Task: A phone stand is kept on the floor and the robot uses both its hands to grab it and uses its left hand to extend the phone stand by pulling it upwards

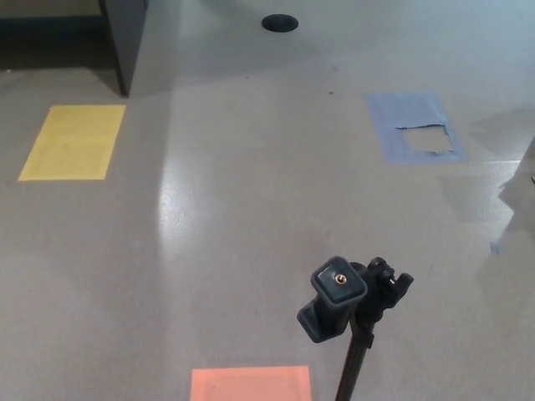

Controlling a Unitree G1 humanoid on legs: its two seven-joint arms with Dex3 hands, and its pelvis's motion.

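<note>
Phone stand (353, 311) upright on the floor, low and right of centre — neither robot hand in view.

Stood with its black clamp head (338, 288) tilted toward the camera, a small brass screw at its middle, and a knobbed joint (388, 282) just beside it on the right; thin black pole (351, 374) dropped straight out of the bottom edge. Sat just right of an orange floor patch (250, 383) at the lower edge. Farther out lay a yellow patch (73, 141) to the left and a torn blue patch (414, 127) to the right, well apart — with a dark cabinet corner (125, 38) and a round black floor cap (280, 22) at the top. Grey floor (242, 217) showed a pale sheen.
</note>
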